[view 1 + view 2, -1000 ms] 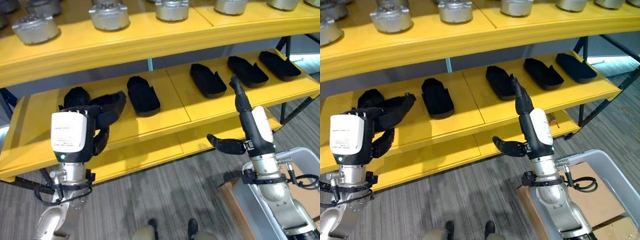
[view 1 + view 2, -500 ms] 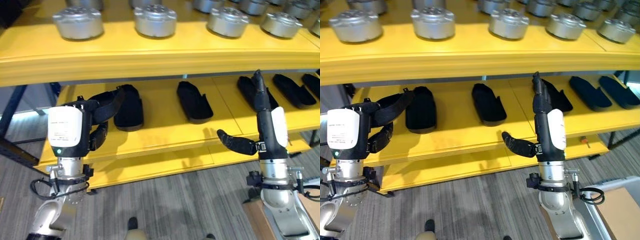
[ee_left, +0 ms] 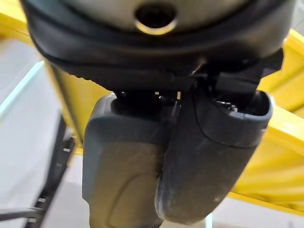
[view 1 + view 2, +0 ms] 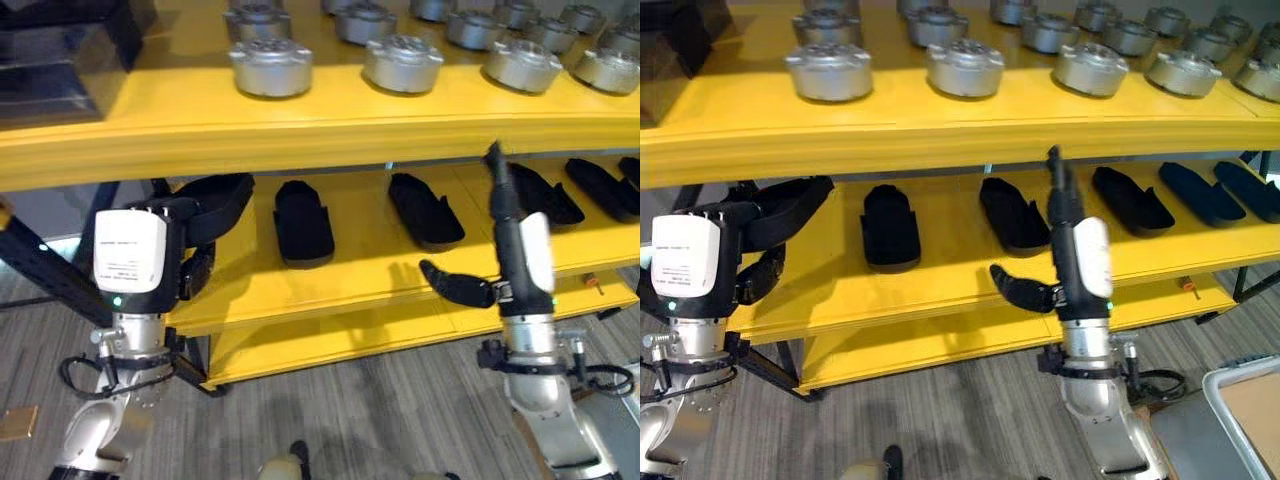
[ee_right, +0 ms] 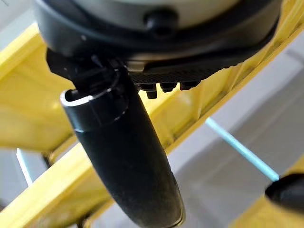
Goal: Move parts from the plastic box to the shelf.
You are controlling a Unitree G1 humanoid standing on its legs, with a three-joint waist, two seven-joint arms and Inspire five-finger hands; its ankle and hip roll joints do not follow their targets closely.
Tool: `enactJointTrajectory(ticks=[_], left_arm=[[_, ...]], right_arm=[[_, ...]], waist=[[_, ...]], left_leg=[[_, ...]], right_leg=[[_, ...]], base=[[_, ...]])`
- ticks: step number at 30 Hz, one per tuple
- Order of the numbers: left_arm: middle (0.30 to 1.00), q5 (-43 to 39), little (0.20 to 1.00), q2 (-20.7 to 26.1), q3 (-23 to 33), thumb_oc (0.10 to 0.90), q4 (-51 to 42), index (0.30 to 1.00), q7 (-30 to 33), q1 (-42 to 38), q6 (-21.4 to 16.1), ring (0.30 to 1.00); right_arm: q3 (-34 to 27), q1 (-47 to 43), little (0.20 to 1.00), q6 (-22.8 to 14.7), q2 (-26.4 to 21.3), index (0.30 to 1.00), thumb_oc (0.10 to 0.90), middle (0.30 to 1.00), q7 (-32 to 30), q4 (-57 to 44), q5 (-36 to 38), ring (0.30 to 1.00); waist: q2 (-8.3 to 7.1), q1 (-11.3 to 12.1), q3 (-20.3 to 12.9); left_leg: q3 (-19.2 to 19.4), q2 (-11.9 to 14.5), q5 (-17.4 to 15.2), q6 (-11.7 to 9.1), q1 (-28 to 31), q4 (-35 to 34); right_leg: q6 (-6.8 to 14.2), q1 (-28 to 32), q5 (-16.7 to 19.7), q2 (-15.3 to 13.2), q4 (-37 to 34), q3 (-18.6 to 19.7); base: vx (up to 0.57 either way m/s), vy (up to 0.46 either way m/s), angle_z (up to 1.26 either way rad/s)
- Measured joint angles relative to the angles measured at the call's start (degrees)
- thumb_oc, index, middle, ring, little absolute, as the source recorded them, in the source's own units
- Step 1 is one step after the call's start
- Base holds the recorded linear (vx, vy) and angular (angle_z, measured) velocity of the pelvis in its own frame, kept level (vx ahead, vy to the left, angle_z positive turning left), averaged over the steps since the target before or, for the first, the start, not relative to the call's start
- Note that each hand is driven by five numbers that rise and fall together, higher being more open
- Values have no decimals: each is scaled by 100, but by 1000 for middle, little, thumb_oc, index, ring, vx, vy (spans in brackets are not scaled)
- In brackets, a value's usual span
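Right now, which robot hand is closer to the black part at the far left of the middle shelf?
The left hand. Its fingers curl round that black part at the left end of the middle shelf. The right hand is open, well off toward the other black parts on the right.

The shelf is smooth, glossy yellow. Round parts look like dull silver metal. Black parts below look matt

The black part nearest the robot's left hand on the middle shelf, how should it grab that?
Probably from above, across its narrow width. The black part lies flat and long, pointing front to back, so fingers would fit over its two long sides. The right hand is open.
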Motion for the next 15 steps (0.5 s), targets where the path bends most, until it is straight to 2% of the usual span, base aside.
enactJointTrajectory(ticks=[1, 2, 4, 5, 6, 7, 9, 12, 13, 15], left_arm=[[300, 0, 300, -59, 4, 400, 3, 300, 5, 22, 19, 300], [300, -2, 300, -57, 7, 400, 14, 300, 3, 32, 42, 300], [300, -1, 300, -71, -1, 400, 66, 300, -5, 40, 71, 300], [300, -4, 300, -124, -24, 400, 98, 300, -9, 40, 79, 300], [300, 4, 300, -174, -67, 400, 91, 300, -44, 98, 56, 300], [300, 9, 300, -209, -61, 400, 66, 300, -45, 190, 55, 300], [300, 51, 300, -279, -41, 400, 20, 300, -54, 327, 57, 300], [300, 121, 300, -362, -20, 400, -43, 300, -65, 439, 57, 300], [300, 119, 300, -464, -34, 400, -88, 300, -77, 562, 35, 300], [300, 116, 300, -461, -23, 400, -133, 300, -115, 710, -17, 300]], right_arm=[[2, 50, 1000, -25, -21, 1000, 900, 1000, 23, 10, -6, 1000], [-2, 96, 1000, -40, -39, 1000, 900, 1000, 23, 7, -5, 1000], [-27, 86, 1000, -94, -176, 1000, 900, 1000, 22, -6, -3, 1000], [-54, 102, 1000, -148, -215, 1000, 900, 1000, 18, -11, 0, 1000], [-106, 103, 1000, -176, -221, 1000, 900, 1000, 16, -16, 9, 1000], [-123, 102, 1000, -183, -231, 1000, 900, 1000, 17, -16, 9, 1000], [-149, 147, 1000, -200, -307, 1000, 900, 1000, 18, -15, 16, 1000], [-209, 219, 1000, -206, -312, 1000, 900, 1000, 39, -15, 21, 1000], [-307, 304, 1000, -206, -319, 1000, 900, 1000, 50, -13, 31, 1000], [-394, 484, 1000, -323, -325, 1000, 900, 1000, 40, -41, 80, 1000]], waist=[[99, -66, 12], [138, -143, 15], [118, -162, 5], [118, -261, 4], [82, -402, -21], [128, -402, -28], [208, -313, -40], [214, -273, -42], [215, -287, -50], [245, -289, -62]], left_leg=[[-141, 55, 150, 37, 127, -295], [-215, 85, 246, 37, 232, -545], [-135, 15, 389, 3, 331, -815], [-176, -74, 442, -55, 351, -879], [-143, -233, 556, 7, 397, -972], [-91, -267, 574, -2, 422, -1046], [-112, -268, 618, -74, 522, -1251], [-195, -221, 667, -143, 636, -1494], [-260, -202, 678, -159, 757, -1567], [-346, -157, 666, -240, 793, -1567]], right_leg=[[3, -14, -567, 743, 106, 450], [-16, -70, -950, 1374, 85, 691], [-139, -408, -1157, 1946, 5, 694], [-171, -450, -1144, 2113, -247, 826], [-332, -470, -904, 2038, -684, 860], [-317, -471, -806, 1961, -713, 842], [-271, -254, -573, 1945, -1198, 881], [-275, 35, -147, 1960, -1764, 711], [-312, 269, 92, 2000, -2063, 690], [-352, 440, 159, 2055, -2271, 599]], base=[[42, 17, 30], [59, -11, 22], [36, -29, 6], [11, -72, 40], [48, -119, 39], [48, -108, 17], [87, -117, -15], [88, -125, 8], [45, -84, 18], [55, -151, 18]])
